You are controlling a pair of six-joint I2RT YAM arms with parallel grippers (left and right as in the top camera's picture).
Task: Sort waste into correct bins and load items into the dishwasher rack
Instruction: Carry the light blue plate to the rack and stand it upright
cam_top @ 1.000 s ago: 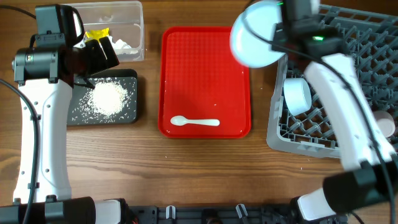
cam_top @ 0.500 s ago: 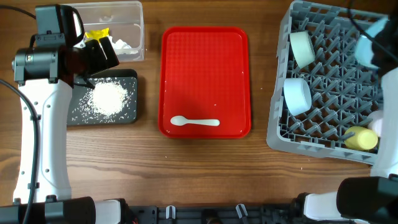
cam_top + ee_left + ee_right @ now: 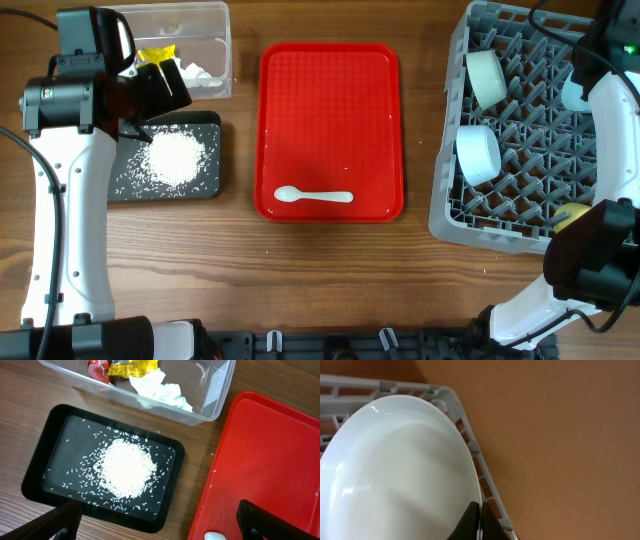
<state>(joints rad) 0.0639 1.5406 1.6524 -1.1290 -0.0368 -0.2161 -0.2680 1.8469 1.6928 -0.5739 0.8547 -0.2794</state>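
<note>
Plate [image 3: 400, 475] over dishwasher rack [image 3: 520, 150], upper right of overhead frame; right gripper [image 3: 479, 522] clamped on its rim. Left gripper [image 3: 160, 525] spread wide above black tray [image 3: 36, 470] with rice [image 3: 125, 467].

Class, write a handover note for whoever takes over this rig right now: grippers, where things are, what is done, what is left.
Left gripper: open, empty, above the black tray.
Right gripper: shut on the light blue plate at a corner of the rack; cannot tell if it is seated.
Done: wrappers and tissue in the clear tub; rice in the black tray; green bowl, blue bowl and yellow cup in the rack.
Left: release the plate; load the spoon from the red tray. White cup not in view.
</note>
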